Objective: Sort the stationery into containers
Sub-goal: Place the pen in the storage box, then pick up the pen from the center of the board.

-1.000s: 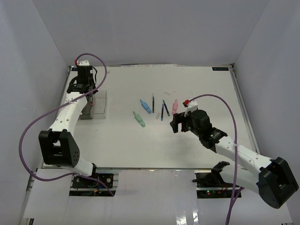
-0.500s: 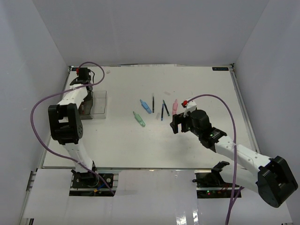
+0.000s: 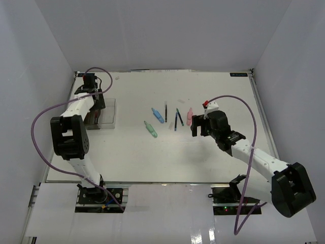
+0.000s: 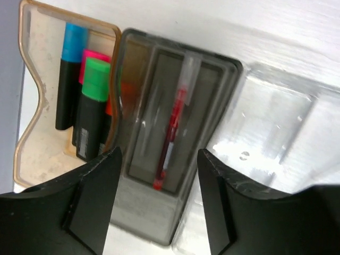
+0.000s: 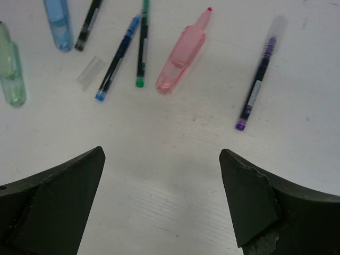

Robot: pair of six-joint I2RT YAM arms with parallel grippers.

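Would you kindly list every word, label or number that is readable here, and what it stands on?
No text is legible in any view.
Dark label at the far edge of the table: too small to read.
Print on the green-capped highlighter in the amber box: blurred.
Pale band on the purple pen: blurred.

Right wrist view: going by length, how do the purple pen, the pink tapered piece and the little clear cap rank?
Longest: purple pen.
Next: pink tapered piece, slightly shorter but far thicker.
Shortest: clear cap, by a wide margin.
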